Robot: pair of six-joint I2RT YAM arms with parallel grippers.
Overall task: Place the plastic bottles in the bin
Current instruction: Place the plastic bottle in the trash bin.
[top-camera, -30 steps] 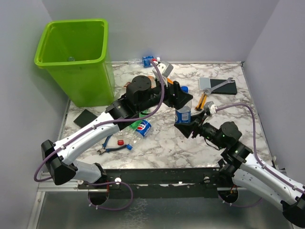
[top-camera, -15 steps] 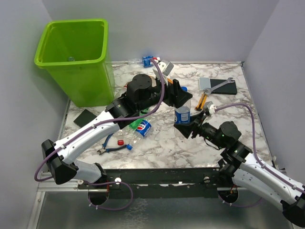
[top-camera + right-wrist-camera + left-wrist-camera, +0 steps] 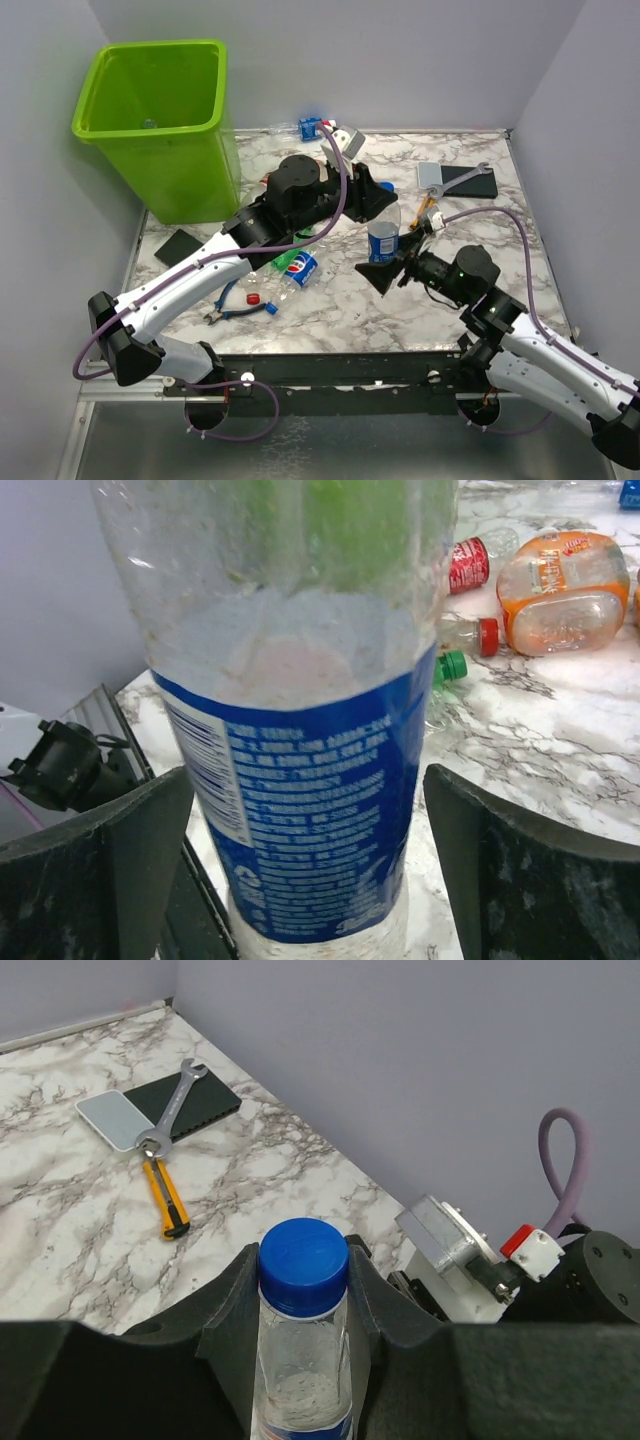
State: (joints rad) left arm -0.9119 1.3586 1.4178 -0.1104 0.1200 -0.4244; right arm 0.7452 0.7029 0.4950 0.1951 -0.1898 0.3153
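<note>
Near side, right of centre: the right tool (image 3: 315,875) stands open, one finger to each side of the lower part of the upright bottle (image 3: 383,238), with a clear gap on both sides in the right wrist view.

The upright bottle is clear, with a blue label and a blue cap. It is held in the air above the marble-patterned bench (image 3: 330,310).

The left tool (image 3: 303,1305) is closed on this bottle's neck, just under the cap. Both fingers press against the plastic in the left wrist view.

Near left of the upright bottle, blue-handled pliers (image 3: 232,312) lie flat on the bench. Just beyond them lies a second bottle (image 3: 298,268) with a blue label, on its side and partly under the left arm.

In the right wrist view an orange bottle (image 3: 555,590) lies on its side beyond the upright one, with smaller capped bottles beside it.

At the left edge lies a flat black pad (image 3: 180,245).

Far right: an orange-handled knife (image 3: 165,1195), a wrench (image 3: 170,1110) and another black pad (image 3: 195,1110). The wrench lies across that pad.

At the far edge, centre, a small bottle (image 3: 305,127) with a blue label lies against the wall.

Far left corner: the green bin (image 3: 185,175) stands upright with its mouth open, well apart from the gripped bottle.
</note>
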